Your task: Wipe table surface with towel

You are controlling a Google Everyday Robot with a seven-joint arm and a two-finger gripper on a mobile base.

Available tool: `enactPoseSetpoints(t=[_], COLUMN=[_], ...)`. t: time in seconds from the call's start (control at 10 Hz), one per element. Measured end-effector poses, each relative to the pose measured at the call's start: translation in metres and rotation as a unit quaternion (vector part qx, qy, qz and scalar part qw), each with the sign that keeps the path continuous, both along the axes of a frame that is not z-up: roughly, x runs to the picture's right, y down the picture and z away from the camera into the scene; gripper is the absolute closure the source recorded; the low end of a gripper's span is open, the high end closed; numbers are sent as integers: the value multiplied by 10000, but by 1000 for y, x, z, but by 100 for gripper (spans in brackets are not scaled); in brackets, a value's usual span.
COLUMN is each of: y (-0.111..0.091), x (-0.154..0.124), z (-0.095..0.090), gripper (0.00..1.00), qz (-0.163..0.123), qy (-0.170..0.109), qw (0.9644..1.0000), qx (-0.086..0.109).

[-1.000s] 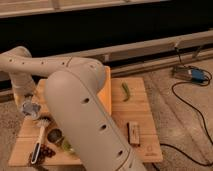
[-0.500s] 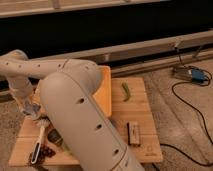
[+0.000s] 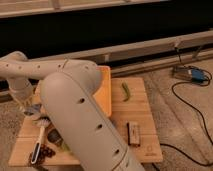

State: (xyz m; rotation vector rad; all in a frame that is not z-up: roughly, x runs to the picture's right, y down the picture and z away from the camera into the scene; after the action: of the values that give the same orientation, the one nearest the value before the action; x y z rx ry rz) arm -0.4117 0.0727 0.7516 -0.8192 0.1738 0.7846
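At the far left the robot arm [image 3: 20, 70] bends down over the left edge of the low wooden table [image 3: 22, 146], and the gripper [image 3: 30, 106] hangs at its end just above the tabletop; whether it is spread or pressed together cannot be told. A grey-blue thing shows at the arm's end, at the left part of the table; whether it is part of the gripper itself or something separate, and whether anything is gripped, I cannot tell. Just in front of that a white-handled brush [image 3: 39, 141] lies lengthwise, its head toward the gripper and its handle reaching toward the near edge. Beside the end of the handle sits a small dark cluster [image 3: 46, 151], too blurred to name. A greenish item [image 3: 60, 143] shows next to it, partly hidden by the arm's big pale link, which fills the middle of the view. Behind that link an orange tray [image 3: 103, 90] lies flat on the table's far half. To its right a green pod [image 3: 126, 91] rests on bare wood, apart from the tray. Nearer the front right corner lies a small brown block [image 3: 133, 134]. Off the table on the floor, a black cable [image 3: 199, 116] curls along the right, leading back to a blue and grey box [image 3: 192, 75] near the metal rail [image 3: 150, 47] at the wall.
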Motion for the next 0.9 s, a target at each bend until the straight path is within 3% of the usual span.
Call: enactPoseSetpoints(t=[0.4, 0.9], y=[-45, -80], x=[28, 98], z=[-30, -28], gripper=[100, 100], qz=[450, 1072], qy=[-143, 271], qw=[9984, 9919], qx=[314, 623])
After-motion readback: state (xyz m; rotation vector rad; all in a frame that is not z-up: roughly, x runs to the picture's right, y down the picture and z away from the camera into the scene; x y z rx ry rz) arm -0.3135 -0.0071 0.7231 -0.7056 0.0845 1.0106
